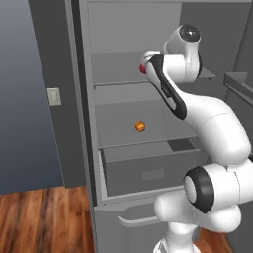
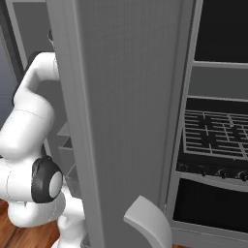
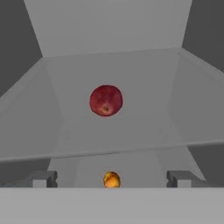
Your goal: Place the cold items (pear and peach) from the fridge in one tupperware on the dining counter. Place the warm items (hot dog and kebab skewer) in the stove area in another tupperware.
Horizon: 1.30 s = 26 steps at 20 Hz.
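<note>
The pear (image 3: 106,100), dark red and rounded, lies on the fridge's upper shelf (image 3: 131,135), ahead of my gripper (image 3: 111,179) and apart from it. The gripper is open, its two fingertips (image 3: 43,178) set wide with nothing between them. From the left base view the arm reaches into the upper shelf, and a sliver of the pear (image 1: 142,68) shows beside the hand. The peach (image 1: 140,126), small and orange, sits on the shelf below; in the hand view the peach (image 3: 111,180) peeks out under the upper shelf's front edge. Hot dog, kebab skewer and tupperware are out of view.
The open fridge door (image 2: 126,121) stands close on the right and blocks most of the right base view. Past it is the stove (image 2: 218,131) with its grates and knobs. A fridge drawer (image 1: 148,168) is pulled out below the peach. Wooden floor (image 1: 44,217) lies to the left.
</note>
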Motion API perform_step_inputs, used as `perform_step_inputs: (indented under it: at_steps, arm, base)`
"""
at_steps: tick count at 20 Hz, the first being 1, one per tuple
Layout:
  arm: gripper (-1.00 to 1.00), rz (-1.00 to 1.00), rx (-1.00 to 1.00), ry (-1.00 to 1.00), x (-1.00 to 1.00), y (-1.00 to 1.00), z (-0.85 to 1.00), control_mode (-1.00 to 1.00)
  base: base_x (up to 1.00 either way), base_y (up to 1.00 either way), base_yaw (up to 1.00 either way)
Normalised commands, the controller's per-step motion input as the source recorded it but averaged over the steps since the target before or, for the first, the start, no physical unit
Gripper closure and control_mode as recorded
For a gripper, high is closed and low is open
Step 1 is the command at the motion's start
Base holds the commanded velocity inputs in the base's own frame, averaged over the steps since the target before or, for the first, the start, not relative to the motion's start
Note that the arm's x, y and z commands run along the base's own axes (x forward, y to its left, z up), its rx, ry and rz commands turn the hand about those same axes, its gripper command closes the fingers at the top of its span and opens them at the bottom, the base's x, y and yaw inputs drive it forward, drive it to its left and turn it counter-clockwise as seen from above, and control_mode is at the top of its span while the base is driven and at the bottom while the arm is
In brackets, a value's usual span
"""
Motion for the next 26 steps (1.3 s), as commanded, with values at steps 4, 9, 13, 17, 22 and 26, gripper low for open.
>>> perform_step_inputs:
  at_steps: [4,9,13,17,22,26]
  arm:
    - [-1.00,0.00,0.00,0.00,0.57,0.00,-0.04,-1.00]
    - [-1.00,0.00,0.00,0.00,0.39,0.00,-0.03,-1.00]
    - [-1.00,0.00,0.00,0.00,0.53,0.00,-0.25,-1.00]
    - [-1.00,0.00,0.00,0.00,0.69,0.00,-0.36,-1.00]
    - [-1.00,0.00,0.00,0.00,0.63,0.00,-0.23,-1.00]
    - [-1.00,0.00,0.00,0.01,0.45,0.00,0.00,-1.00]
  base:
    - [0.00,0.00,0.00]
    - [0.00,0.00,0.00]
    - [0.00,0.00,0.00]
    - [0.00,0.00,0.00]
    - [0.00,0.00,0.00]
    - [0.00,0.00,0.00]
